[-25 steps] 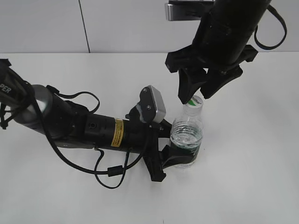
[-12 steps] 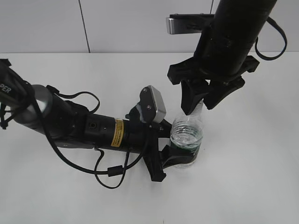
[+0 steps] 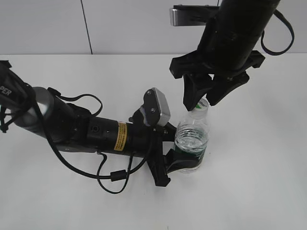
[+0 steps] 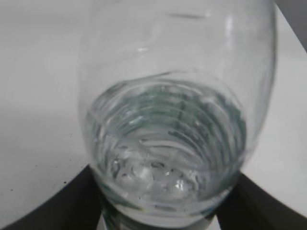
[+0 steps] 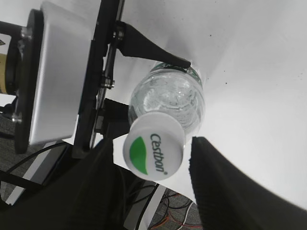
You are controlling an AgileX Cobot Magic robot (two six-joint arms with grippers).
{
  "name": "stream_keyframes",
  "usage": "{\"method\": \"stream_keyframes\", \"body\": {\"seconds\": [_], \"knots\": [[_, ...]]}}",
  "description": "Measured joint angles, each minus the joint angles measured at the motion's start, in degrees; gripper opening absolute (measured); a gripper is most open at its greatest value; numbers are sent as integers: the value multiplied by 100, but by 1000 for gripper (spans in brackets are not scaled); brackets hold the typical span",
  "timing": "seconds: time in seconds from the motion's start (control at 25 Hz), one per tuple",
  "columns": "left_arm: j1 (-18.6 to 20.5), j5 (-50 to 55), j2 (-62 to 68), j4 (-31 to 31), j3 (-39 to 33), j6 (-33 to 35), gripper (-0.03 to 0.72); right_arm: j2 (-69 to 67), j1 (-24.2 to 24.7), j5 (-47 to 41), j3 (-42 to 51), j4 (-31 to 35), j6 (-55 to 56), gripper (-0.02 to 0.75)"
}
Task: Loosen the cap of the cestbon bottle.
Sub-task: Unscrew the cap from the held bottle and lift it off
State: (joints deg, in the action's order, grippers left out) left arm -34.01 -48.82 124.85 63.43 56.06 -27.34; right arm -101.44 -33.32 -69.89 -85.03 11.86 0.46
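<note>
1. Bottle stands upright on the table, clamped low by the left gripper.
2. Right gripper hangs over the cap, fingers spread either side, apparently not touching.
3. Step in hand: seating on the cap. Next: lower slightly, close, twist.
4. Room: table around is bare; the left wrist camera sits near the neck.
</note>
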Motion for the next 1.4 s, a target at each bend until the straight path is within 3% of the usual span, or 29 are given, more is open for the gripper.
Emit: {"method": "stream_keyframes", "body": {"seconds": [0.72,1.12,1.28,1.4], "knots": [[0,6,0,-5,0,0,412,-101,0,-6,16,108,6,395],[0,6,0,-5,0,0,412,-101,0,-6,5,60,-136,301],[0,6,0,-11,0,0,412,-101,0,-6,5,39,-806,296],[0,6,0,-17,0,0,412,-101,0,-6,5,-67,-1957,296]]}}
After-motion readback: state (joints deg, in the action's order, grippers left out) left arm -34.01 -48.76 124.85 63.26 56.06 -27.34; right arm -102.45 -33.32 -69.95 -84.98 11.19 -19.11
